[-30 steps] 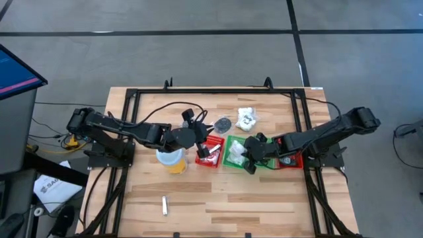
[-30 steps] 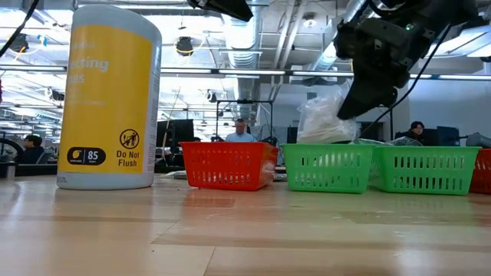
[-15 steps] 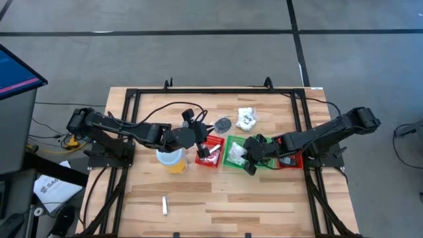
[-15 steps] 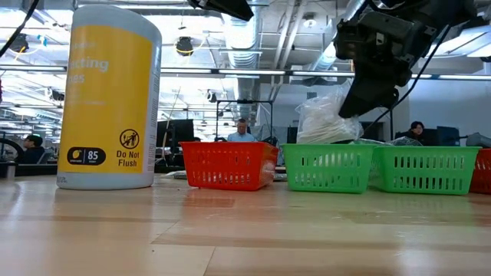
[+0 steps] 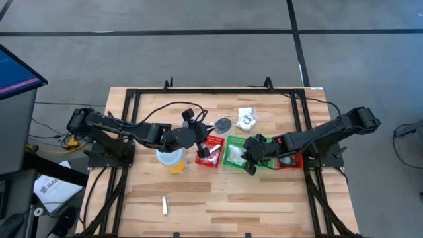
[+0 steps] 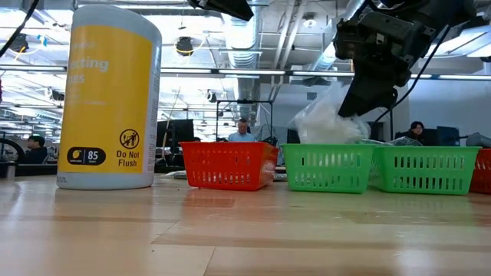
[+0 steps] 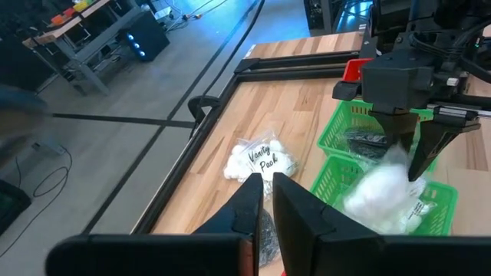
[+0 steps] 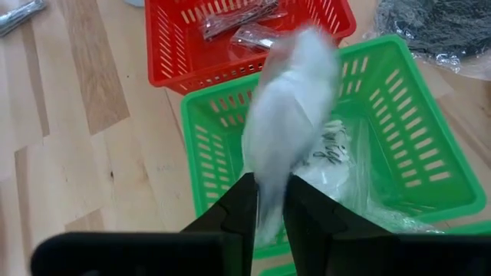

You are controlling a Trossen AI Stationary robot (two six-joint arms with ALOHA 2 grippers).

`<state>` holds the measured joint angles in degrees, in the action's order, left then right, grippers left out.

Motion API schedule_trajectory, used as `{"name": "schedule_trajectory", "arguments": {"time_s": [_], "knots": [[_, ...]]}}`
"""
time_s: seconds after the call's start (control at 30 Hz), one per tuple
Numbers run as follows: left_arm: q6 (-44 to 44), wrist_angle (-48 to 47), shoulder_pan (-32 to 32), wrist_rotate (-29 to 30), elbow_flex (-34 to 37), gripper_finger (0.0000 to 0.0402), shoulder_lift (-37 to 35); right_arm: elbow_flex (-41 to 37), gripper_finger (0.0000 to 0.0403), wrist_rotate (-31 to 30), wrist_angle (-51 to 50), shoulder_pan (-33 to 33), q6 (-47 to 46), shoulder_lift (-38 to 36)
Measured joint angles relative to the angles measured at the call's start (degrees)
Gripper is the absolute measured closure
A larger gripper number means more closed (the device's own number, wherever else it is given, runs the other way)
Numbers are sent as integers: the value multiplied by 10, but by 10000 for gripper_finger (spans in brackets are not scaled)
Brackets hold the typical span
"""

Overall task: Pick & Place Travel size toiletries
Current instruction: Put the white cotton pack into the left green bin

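The worktop (image 5: 218, 192) carries the yellow cup (image 5: 172, 160), two red bins (image 5: 210, 151) and two green bins (image 5: 234, 152).

The right gripper (image 5: 248, 158) hangs over a green bin so that its white packet (image 8: 288, 115) lands inside. Its jaws stand only slightly apart; the packet appears blurred between them, and whether it is gripped or dropping cannot be told.

The left gripper (image 5: 200, 151) waits above a red bin, jaws nearly closed and empty.

A second white packet (image 5: 247, 118) and a dark disc (image 5: 223, 123) lie on the worktop behind the bins.
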<state>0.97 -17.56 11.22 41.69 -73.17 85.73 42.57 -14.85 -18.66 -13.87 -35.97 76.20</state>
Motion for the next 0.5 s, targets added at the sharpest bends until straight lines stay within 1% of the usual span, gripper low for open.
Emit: {"name": "schedule_trajectory", "arguments": {"time_s": [0.27, 0.5], "knots": [[0, 0, 0, 0, 0, 376, 0, 0, 347, 0, 0, 0, 5, 0], [0, 0, 0, 0, 0, 376, 0, 0, 346, -2, -1, 17, 23, 0]]}}
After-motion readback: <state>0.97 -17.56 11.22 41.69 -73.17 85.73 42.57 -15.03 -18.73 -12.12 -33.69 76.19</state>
